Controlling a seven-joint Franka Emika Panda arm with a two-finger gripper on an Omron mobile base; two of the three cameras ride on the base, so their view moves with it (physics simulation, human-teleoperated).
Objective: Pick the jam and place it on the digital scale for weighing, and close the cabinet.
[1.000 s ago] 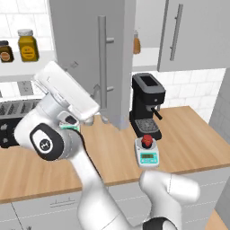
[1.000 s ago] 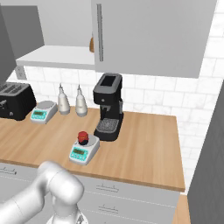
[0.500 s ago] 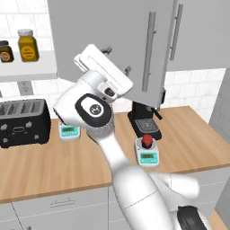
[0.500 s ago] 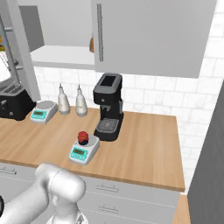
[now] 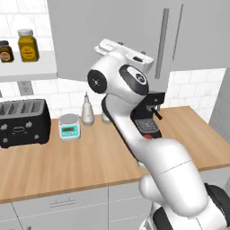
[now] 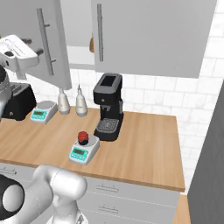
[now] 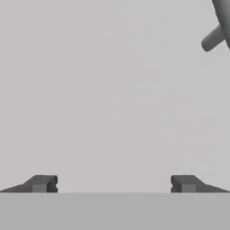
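In the left base view the arm rises from the lower right, folds at its elbow above the tabletop [image 5: 67, 164] and turns its hand up against the grey cabinet door [image 5: 103, 36], a pose that suits pushing the door toward its frame, the step of the task that appears to be left. To the left of that door a white shelf [image 5: 27, 69] carries two yellow-labelled jars [image 5: 28, 45], and below the shelf stand a black toaster [image 5: 23, 122], a spare scale [image 5: 69, 126] and a pale bottle [image 5: 87, 111]; the coffee machine [image 5: 148, 121] is partly hidden behind the arm. In the right base view the jam [image 6: 82, 137] sits on the platter of the digital scale [image 6: 84, 148], just in front and to the left of the coffee machine [image 6: 108, 111], so the weighing part looks finished and the jar stands there because that is where it belongs. Left of the coffee machine, the hand sits at the picture's edge against the door [image 6: 43, 39], which hangs swung out with its long bar handle [image 6: 45, 41] facing forward, and a gap shows between it and the neighbouring closed door [image 6: 153, 30]. In the hand view the pincer [image 7: 113, 184] is spread wide with nothing between its tips, and it faces a flat grey panel, very likely the door, close up, with one end of a bar handle [image 7: 218, 27] at the upper right.
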